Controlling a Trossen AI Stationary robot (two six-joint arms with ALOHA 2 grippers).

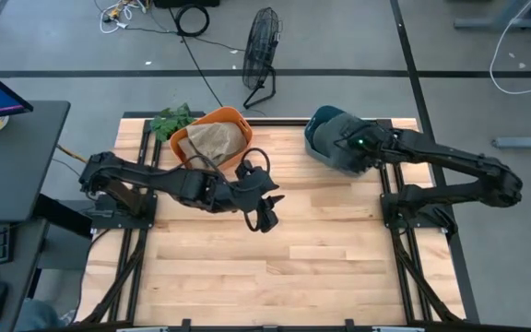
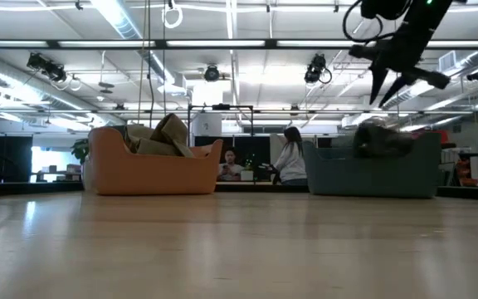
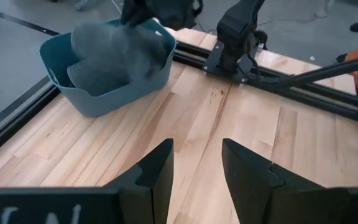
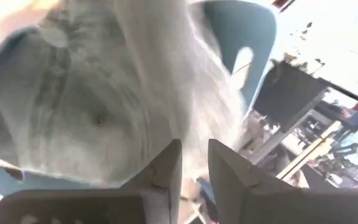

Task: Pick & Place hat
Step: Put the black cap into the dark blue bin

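Note:
A grey hat (image 3: 114,53) lies in a teal bin (image 1: 325,138) at the table's far right; it also fills the right wrist view (image 4: 92,99). My right gripper (image 4: 194,165) reaches over that bin from the right and is nearly shut, with nothing between its fingers. My left gripper (image 1: 265,217) hangs open above the table's middle and touches nothing. A tan hat (image 1: 215,140) sits in an orange bin (image 1: 192,138) at the far centre-left. My right gripper hangs empty above the grey hat, coming from above and slanting in from the table's right. The hat sits inside the teal bin (image 3: 92,93), its lower part on the bin's floor.
A green leafy thing (image 1: 171,120) lies beside the orange bin at the far left corner. Bare wooden tabletop (image 1: 275,267) spreads over the near half. The right arm's base (image 3: 235,43) stands at the right edge. People show in the room beyond (image 2: 289,158).

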